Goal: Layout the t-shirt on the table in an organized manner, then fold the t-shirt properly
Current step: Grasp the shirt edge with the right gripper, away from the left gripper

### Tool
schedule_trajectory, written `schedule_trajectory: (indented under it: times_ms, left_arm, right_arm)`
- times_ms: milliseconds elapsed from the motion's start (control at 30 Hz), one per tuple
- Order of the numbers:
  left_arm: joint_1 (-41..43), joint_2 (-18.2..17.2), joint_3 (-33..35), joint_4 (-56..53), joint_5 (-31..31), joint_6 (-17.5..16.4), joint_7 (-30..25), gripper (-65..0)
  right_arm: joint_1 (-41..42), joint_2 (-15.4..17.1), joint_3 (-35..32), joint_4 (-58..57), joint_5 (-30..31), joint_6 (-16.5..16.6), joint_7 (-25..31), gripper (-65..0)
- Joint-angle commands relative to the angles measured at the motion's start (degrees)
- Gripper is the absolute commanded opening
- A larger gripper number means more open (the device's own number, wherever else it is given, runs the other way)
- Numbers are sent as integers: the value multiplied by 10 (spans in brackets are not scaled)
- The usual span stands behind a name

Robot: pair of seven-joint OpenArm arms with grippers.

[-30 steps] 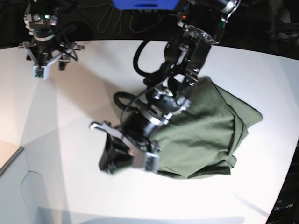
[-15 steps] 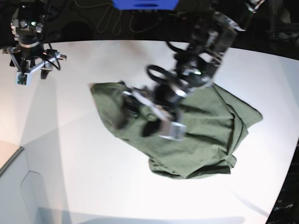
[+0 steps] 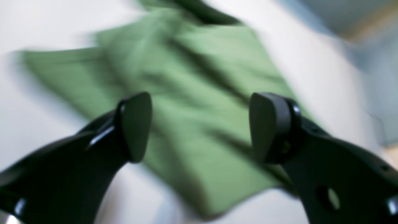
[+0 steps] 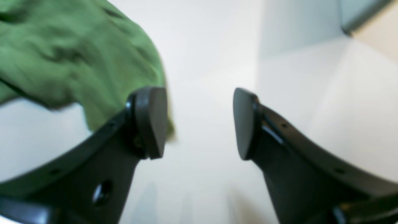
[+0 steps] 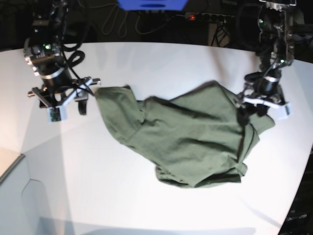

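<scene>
Left wrist view: t-shirt (image 3: 199, 93), blurred, spread green across white table (image 3: 40, 124) below left gripper (image 3: 199, 127); jaws wide apart, nothing between them.

Right wrist view: right gripper (image 4: 199, 124) over bare tabletop, jaws apart and empty; rumpled shirt edge just behind one finger (image 4: 149, 121).

Base view: crumpled olive shirt across middle of table, one corner reaching toward right gripper at picture's left, left gripper above cloth's opposite edge.
</scene>
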Motion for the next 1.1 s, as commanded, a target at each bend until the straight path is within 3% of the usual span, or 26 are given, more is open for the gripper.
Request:
schedule_trajectory:
  times_ms: [0, 500, 700, 900, 967, 1067]
  left_arm:
    - [-5, -6, -9, -2, -5, -7, -7, -174]
    - [-55, -8, -47, -162, -5, -7, -11, -174]
    - [-71, -5, -47, -185, -5, -7, -11, -173]
    - [-92, -4, -47, -214, -8, -7, -11, -175]
    - [-97, -4, -47, -214, -8, -7, -11, -175]
    - [-98, -6, -47, -215, -8, -7, -11, -175]
  right_arm:
    - [11, 2, -5, -3, 1, 7, 8, -310]
    - [139, -1, -21, -226, 1, 7, 8, -310]
    - [161, 2, -94, -281, 1, 7, 11, -310]
    - [201, -1, -103, -357, 1, 7, 9, -317]
    - [207, 1, -103, -369, 1, 8, 9, -354]
    - [207, 3, -102, -372, 1, 8, 8, -505]
